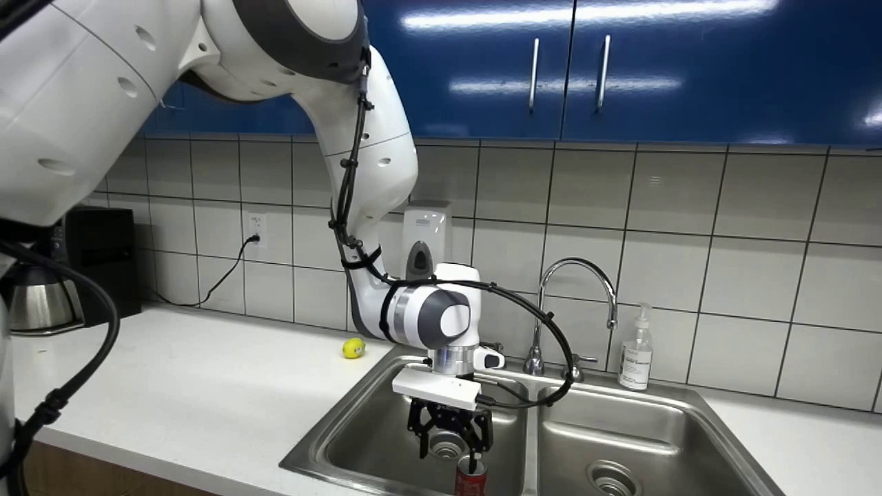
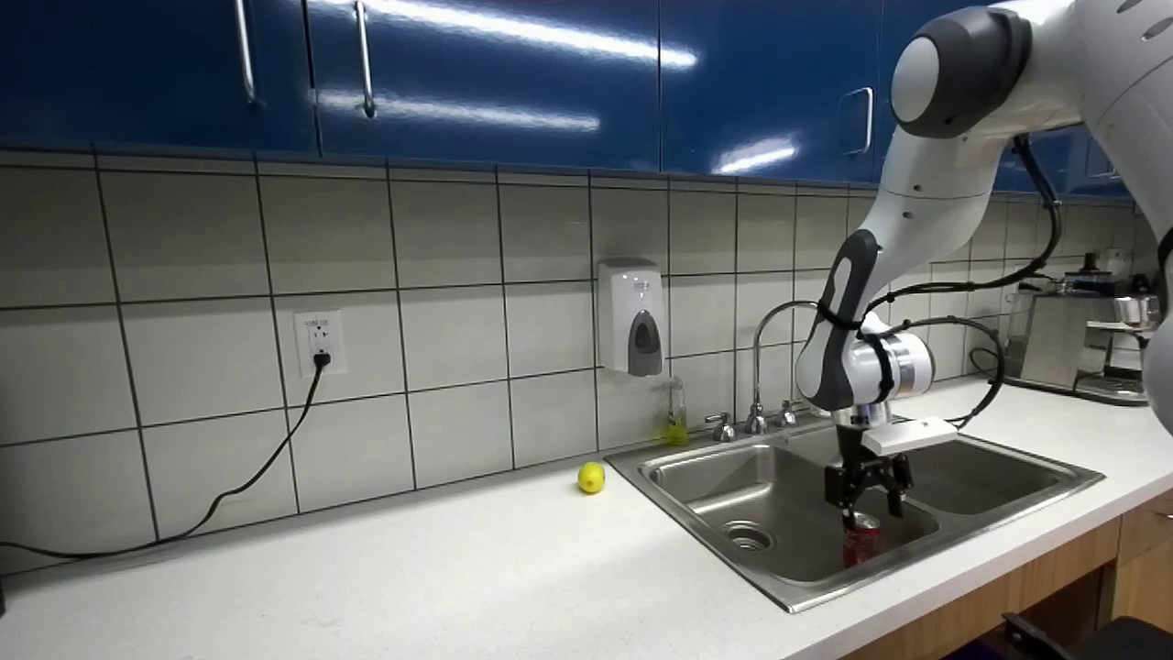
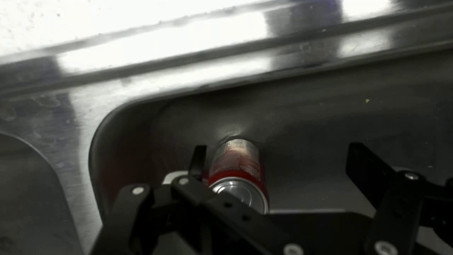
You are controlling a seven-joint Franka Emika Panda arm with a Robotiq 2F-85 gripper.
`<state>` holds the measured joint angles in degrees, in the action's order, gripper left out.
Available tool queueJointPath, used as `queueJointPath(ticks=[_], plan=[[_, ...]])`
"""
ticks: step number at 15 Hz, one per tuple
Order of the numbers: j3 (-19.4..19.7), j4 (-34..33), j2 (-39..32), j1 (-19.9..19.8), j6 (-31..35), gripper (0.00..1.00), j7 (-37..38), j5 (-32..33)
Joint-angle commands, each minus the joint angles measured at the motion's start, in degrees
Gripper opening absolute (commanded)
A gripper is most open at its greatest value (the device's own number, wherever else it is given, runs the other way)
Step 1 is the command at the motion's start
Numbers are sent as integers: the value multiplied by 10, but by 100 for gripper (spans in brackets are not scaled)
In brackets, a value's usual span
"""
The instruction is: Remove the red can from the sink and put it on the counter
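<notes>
In an exterior view the gripper [image 1: 448, 459], spread wide and holding nothing, hangs over the left basin of the sink [image 1: 532, 441]; the red can [image 1: 470, 483] stands upright there, behind its right finger. In an exterior view the silver lid [image 2: 865, 522] shows between the fingertips [image 2: 848, 515]. In the wrist view the can sits off-centre, close by the finger nearest the divider [image 3: 69, 156]; I'd go toward that side, then down.

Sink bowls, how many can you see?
2: one sink bowl, under the claw, holds the red can; the second sink bowl is just beside it. Both show in both exterior views; none seem hidden.
</notes>
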<state>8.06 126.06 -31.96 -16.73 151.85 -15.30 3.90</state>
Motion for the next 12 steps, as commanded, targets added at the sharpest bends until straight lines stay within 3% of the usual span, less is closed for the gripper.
queueJointPath(ticks=[1, 12], plan=[[-13, -32, -25, -16, 9, 100, -15, -9], [-11, -88, -71, -20, 15, 100, -8, -8]])
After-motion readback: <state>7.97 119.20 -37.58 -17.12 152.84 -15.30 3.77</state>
